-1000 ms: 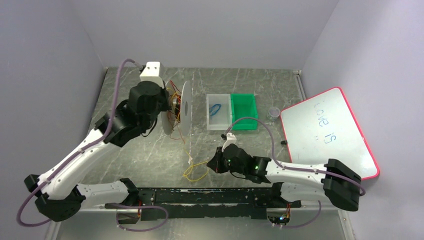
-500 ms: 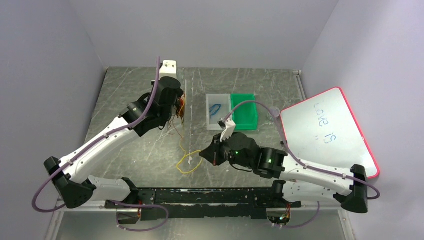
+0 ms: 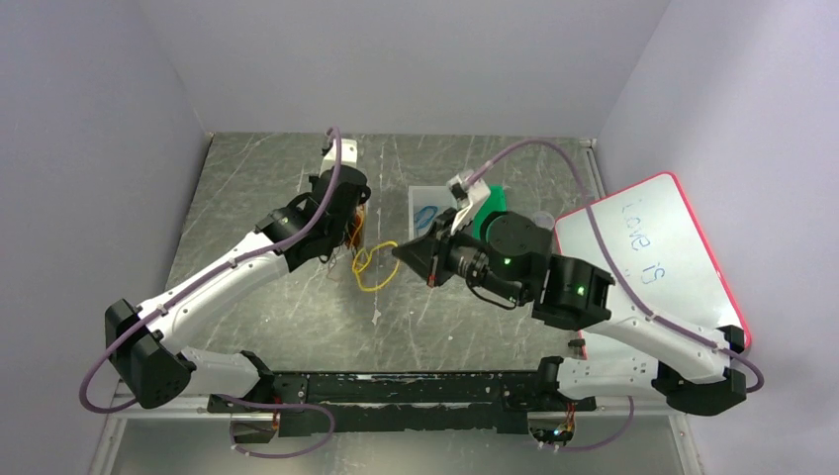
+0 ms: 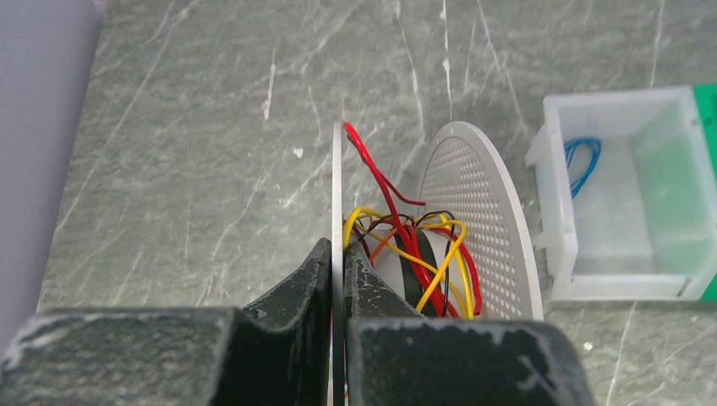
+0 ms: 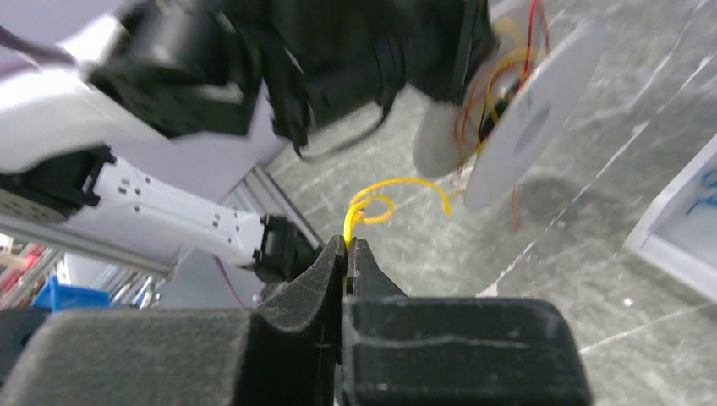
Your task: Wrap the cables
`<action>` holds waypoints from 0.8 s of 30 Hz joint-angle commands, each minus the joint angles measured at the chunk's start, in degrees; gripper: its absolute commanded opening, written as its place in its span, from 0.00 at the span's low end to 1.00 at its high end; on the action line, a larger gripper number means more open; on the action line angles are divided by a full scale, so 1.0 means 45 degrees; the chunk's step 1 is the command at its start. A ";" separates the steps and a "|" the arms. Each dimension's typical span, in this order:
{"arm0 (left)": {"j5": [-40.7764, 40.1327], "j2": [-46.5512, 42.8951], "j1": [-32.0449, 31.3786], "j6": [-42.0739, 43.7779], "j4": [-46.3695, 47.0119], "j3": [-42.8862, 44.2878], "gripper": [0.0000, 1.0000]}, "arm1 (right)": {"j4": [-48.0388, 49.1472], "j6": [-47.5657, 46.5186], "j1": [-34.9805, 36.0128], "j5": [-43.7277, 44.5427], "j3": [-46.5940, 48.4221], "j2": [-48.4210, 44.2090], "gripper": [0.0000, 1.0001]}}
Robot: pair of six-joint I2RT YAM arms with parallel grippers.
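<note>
While your left arm stretches from the lower left of the overhead view up toward the middle of the grey table (image 3: 267, 168), the left gripper (image 4: 336, 254) is clamped on the thin rim of a white spool (image 4: 478, 194). It holds the reel upright, so that disc appears edge-on in the left wrist view. The cables (image 4: 406, 245), red, yellow and orange, sit bunched around the hub between the two perforated discs.

One loose yellow cable (image 3: 374, 265) leaves the spool and curls in slack loops to the right, in the centre of the frame. Its free end is pinched between the closed fingers of the right gripper (image 3: 399, 252).

So the strand runs roughly left to right, spool at its left end and right gripper at its right, the two close together. The next turn of winding likely depends on carrying that end around the hub, in the gap between the discs.

Your right arm rises from the lower right, elbow lifted, forearm pointing left. Behind it sit a clear bin (image 3: 419, 220) holding a blue wire coil (image 4: 582, 156), then a green bin (image 3: 495, 198). A whiteboard (image 3: 653, 257) leans at far right.
</note>
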 commanded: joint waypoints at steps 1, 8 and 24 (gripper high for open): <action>0.0425 -0.0606 0.0036 -0.0285 0.1155 -0.0768 0.07 | -0.1135 -0.1473 0.0041 0.1274 0.1944 0.0564 0.00; 0.1403 -0.1191 0.0011 -0.0137 0.1163 -0.1719 0.07 | -0.1622 -0.3450 0.0048 0.2962 0.3978 0.1682 0.00; 0.4084 -0.3025 -0.0344 0.1240 0.1214 -0.2946 0.07 | -0.1259 -0.7329 -0.2372 0.1546 0.5002 0.2843 0.00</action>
